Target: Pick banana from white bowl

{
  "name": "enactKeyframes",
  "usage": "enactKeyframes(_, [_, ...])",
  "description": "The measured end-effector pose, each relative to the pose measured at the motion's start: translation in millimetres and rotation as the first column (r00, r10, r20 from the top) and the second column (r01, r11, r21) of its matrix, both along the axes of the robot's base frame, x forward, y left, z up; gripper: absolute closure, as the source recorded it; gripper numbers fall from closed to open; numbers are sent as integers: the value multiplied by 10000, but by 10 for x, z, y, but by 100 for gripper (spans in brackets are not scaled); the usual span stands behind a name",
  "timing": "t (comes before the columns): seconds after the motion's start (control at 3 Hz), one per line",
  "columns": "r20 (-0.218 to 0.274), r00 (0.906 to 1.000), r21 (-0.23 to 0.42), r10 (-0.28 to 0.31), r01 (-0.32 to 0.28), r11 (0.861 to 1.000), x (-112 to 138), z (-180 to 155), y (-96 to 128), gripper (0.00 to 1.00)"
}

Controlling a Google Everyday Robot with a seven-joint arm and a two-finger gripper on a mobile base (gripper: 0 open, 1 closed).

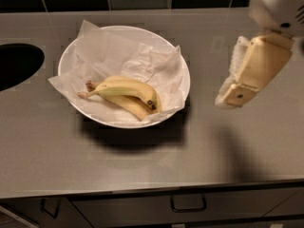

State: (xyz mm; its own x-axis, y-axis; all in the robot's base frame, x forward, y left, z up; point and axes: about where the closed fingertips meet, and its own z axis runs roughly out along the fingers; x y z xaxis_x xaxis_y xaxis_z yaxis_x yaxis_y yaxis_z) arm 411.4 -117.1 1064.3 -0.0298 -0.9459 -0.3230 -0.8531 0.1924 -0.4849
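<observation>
1st voice: 2 slim yellow bananas (127, 93), with 2 separate brown stem ends, lie in the wide, shallow white bowl (71, 56), on the crumpled white paper (128, 56) that lines it. The cream-coloured hand (232, 95) hangs well apart from them, off to the right of the bowl and above the grey metal surface (142, 170). It is released. It is far from the fruit, so it is not grasping it.

2nd voice: Which way does the fruit lie?

1st voice: Its long axis runs left to right, dipping a little toward the near edge on the right. The stems point left and the dark tips point right. The arch bows toward the back wall.

2nd voice: What could go wrong?

1st voice: I see 3 risks. A low closing could pinch the loose paper along with the fruit and drag it out. A descent that clips the rim could tip or slide the bowl, which looks unanchored. A grip near either end could let the pair swing or slip, so I judge that closing across the middle, at right angles to the long axis, looks safest.
</observation>
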Motion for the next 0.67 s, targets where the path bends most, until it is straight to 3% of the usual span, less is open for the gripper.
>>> enactKeyframes(0.33, [12,9995,524,327,-327,9981,-23,-55,238,0])
enactKeyframes(0.67, [13,9995,525,327,-327,9981,-23,-55,238,0])
